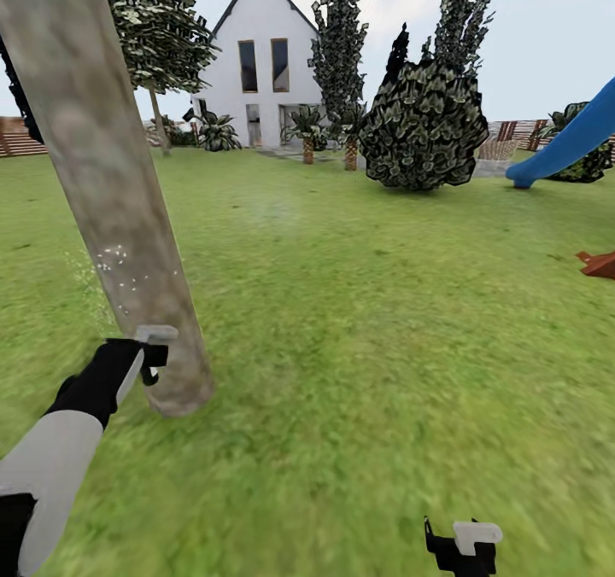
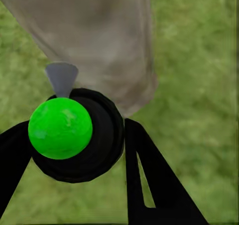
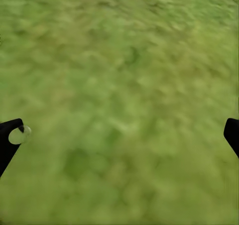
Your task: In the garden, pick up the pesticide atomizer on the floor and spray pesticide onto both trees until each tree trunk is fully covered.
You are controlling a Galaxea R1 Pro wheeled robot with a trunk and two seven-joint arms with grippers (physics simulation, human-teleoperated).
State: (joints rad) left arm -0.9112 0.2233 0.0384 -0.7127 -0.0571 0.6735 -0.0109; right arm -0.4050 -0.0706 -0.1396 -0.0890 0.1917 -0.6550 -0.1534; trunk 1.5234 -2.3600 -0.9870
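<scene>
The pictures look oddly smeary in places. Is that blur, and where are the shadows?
Head view: the grass smears toward the bottom edge, the tree trunk is soft, flat daylight, no clear cast shadows. Left wrist view: the trunk is hazy behind the sharp green ball. Right wrist view: the grass is mottled blur.

The left arm has a pale grey forearm, black wrist, and black hand with a light-grey piece on top.

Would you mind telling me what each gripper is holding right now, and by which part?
The left gripper holds the sprayer, its fingers clamping the round black body just below the green cap. The right gripper is open over grass and holds nothing.
</scene>
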